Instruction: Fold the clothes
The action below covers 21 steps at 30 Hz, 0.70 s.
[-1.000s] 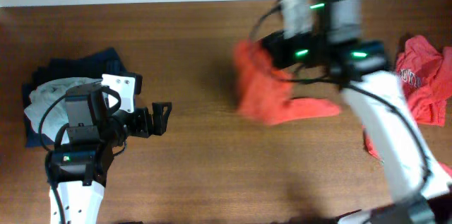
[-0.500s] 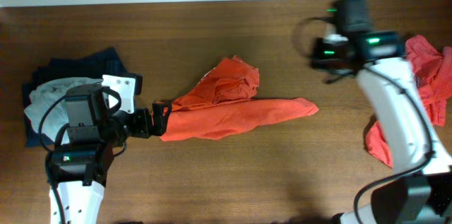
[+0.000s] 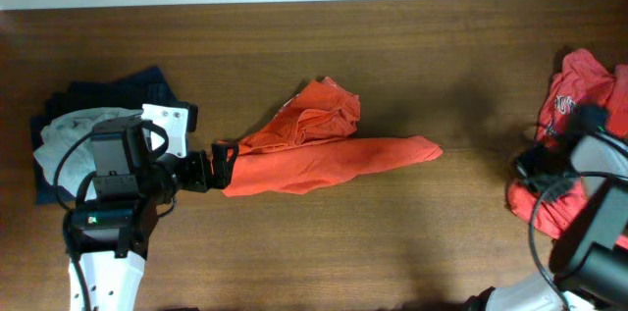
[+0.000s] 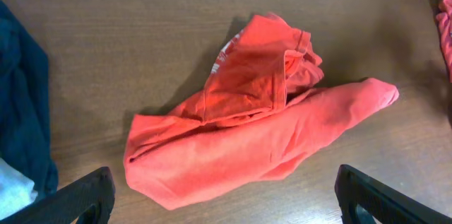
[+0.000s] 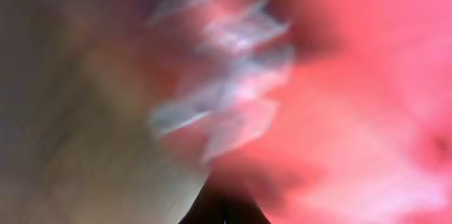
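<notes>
A crumpled orange-red T-shirt (image 3: 324, 149) lies in the middle of the table, with one long fold stretched to the right. In the left wrist view the same T-shirt (image 4: 254, 132) shows a bit of white print. My left gripper (image 3: 224, 164) is open at the shirt's left end, and its two dark fingertips (image 4: 78, 199) stand wide on either side of the near edge without touching it. My right gripper (image 3: 527, 166) is shut at the left edge of a red pile of clothes (image 3: 579, 115). The right wrist view is blurred, showing red cloth (image 5: 339, 111) with white lettering close above the shut tips (image 5: 224, 211).
A navy garment (image 3: 147, 85) and a pale grey garment (image 3: 74, 134) are heaped at the far left beside my left arm. The table's back edge (image 3: 314, 2) runs along the top. Bare wood (image 3: 481, 144) separates the middle shirt from the right pile.
My right gripper let go of the orange-red shirt, which dropped onto the middle of the table. The right arm then swung right and down to the red pile at the right. The left arm stayed still.
</notes>
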### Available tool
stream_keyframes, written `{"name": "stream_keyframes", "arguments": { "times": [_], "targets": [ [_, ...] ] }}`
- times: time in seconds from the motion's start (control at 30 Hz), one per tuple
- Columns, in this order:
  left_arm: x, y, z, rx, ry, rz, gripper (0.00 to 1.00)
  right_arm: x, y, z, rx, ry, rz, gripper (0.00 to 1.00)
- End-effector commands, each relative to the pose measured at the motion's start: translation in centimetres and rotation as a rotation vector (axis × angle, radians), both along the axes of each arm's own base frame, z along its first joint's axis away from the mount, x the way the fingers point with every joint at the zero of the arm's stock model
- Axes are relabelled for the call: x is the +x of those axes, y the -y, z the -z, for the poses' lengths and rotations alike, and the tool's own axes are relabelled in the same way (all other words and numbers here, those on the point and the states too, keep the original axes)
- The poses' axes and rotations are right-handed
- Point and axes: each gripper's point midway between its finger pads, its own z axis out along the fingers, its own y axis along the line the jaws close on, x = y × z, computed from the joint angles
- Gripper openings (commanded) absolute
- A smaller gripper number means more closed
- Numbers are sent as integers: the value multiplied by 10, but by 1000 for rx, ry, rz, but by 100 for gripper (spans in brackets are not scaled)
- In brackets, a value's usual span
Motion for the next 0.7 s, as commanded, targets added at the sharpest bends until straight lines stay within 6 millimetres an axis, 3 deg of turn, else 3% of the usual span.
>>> {"name": "stream_keyframes", "arguments": {
  "times": [0.0, 0.1, 0.2, 0.3, 0.37, 0.47, 0.53, 0.6, 0.67],
  "targets": [
    [3, 0, -7, 21, 29, 13, 99, -33, 25, 17, -3, 3, 146, 4],
    [4, 0, -8, 21, 33, 13, 99, -42, 48, 18, -27, 32, 219, 4],
    [3, 0, -7, 20, 31, 13, 99, -48, 81, 5, -67, 71, 301, 4],
    [3, 0, -7, 20, 31, 13, 99, -44, 114, -19, -113, 124, 351, 4],
    [3, 0, -7, 20, 31, 13, 99, -31, 128, -40, -138, 179, 335, 4],
    [4, 0, -8, 21, 34, 13, 99, 7, 113, -65, -54, 313, 204, 6],
    [5, 1, -10, 15, 46, 19, 99, 43, 84, -84, 44, 453, 51, 13],
    [5, 6, -13, -7, 53, 41, 99, 72, 46, -101, 126, 562, -113, 19],
    [4, 8, -14, -16, 53, 52, 99, 98, -13, -112, 216, 625, -314, 30]
  ]
}}
